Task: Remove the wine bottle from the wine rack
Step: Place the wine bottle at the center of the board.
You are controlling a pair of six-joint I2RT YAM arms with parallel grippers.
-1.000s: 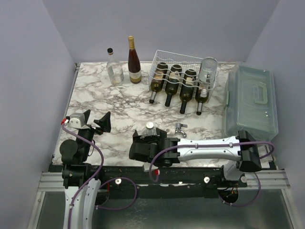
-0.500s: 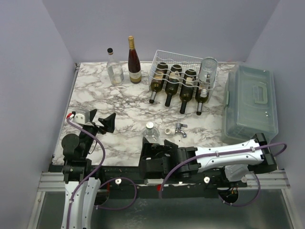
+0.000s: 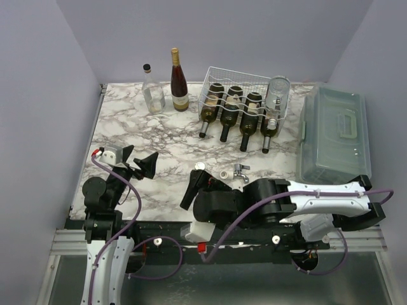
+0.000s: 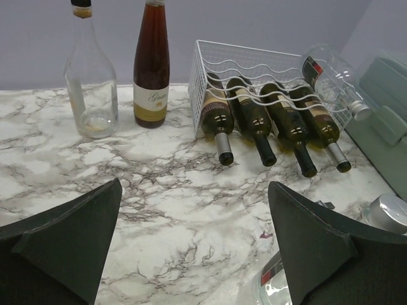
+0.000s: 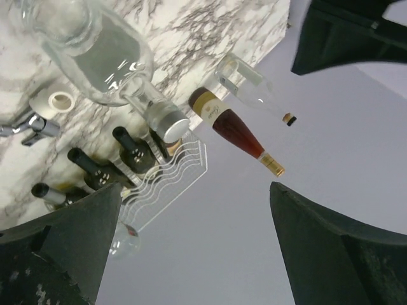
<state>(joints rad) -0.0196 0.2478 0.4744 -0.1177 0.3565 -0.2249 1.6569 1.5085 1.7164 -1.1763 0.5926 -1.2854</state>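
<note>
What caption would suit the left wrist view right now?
Open left gripper faces the wine rack cradling four dark bottles; a clear bottle and a labelled red-brown bottle stand upright beside it.

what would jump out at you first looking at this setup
The white wire rack at the far side of the marble table draws the eye, with four dark bottles lying in it, necks toward the near edge, and a clear bottle resting on its right end. Just left of it stand a black-capped glass bottle and a reddish wine bottle. A grey-green lidded bin fills the right edge.
</note>
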